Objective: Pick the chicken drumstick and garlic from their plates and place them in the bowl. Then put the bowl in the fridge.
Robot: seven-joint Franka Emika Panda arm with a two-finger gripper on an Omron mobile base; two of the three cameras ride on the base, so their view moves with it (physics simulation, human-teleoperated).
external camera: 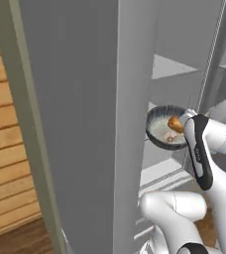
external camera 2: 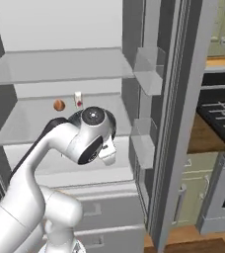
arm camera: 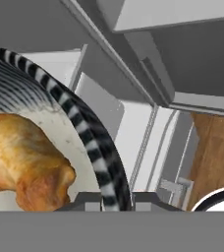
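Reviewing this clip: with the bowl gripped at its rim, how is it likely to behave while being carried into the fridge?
The bowl looks rigid, so it should hold its shape. The hand seems to pinch only one edge of the rim, so it may sag or tilt. The chicken drumstick lies loose inside and could slide if it tips; the garlic looks round, so might roll.

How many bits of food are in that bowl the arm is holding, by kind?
Chicken drumstick: 1
Garlic: 1
Total in the bowl: 2
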